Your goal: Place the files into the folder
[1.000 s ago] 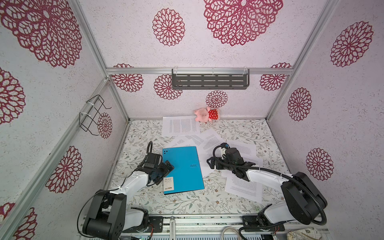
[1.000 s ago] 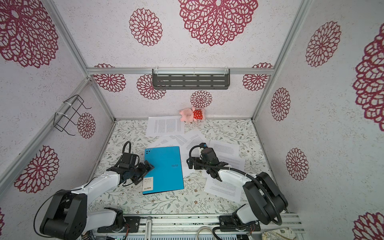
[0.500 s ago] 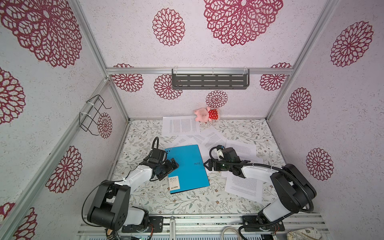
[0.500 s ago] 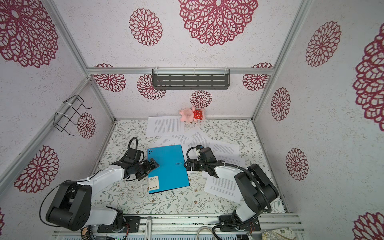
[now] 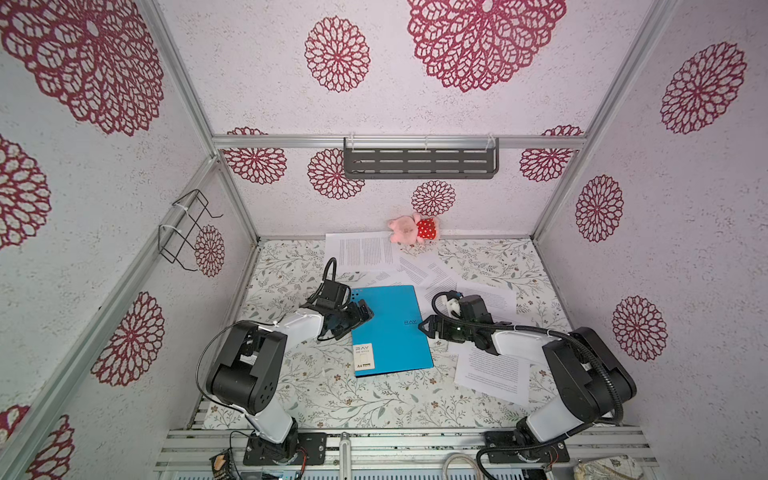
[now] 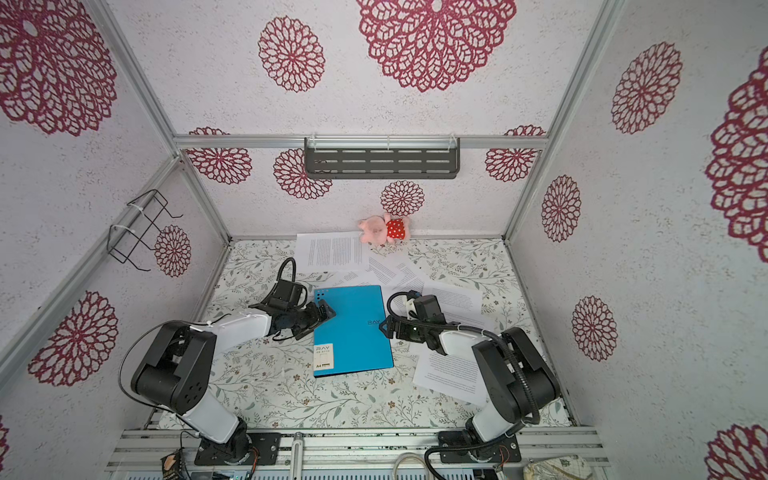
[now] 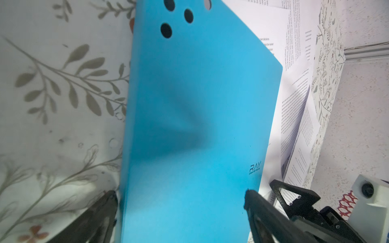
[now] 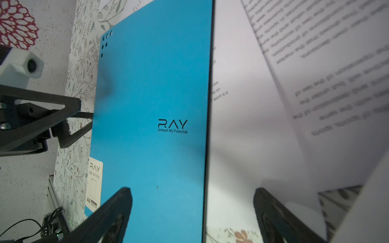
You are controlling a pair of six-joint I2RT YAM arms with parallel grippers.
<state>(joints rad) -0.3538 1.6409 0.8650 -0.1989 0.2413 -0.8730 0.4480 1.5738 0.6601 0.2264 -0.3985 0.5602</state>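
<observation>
**Folder shut, no files in yet**

My left gripper (image 5: 362, 315) stands with jaws spread and empty, set at the hole-punched long edge of the folder (image 5: 390, 328). The right gripper (image 5: 424, 326) is likewise spread and empty, straddling the opposite edge beside the RAY logo. The blue folder lies flat and closed on the table (image 5: 332, 386). The files (image 5: 492, 370) lie loose around it: several sheets off its logo side, several fanned past its far end, some partly beneath it. My judgement: nothing is filed, and opening the cover, gathering the sheets and inserting them all remain.

The right wrist view alone shows a dark seam along the folder's logo-side edge. The left wrist view gives the punched holes (image 7: 166, 30) close up. Only the top views show the farthest sheet, by a pink plush toy (image 5: 411, 228).
</observation>
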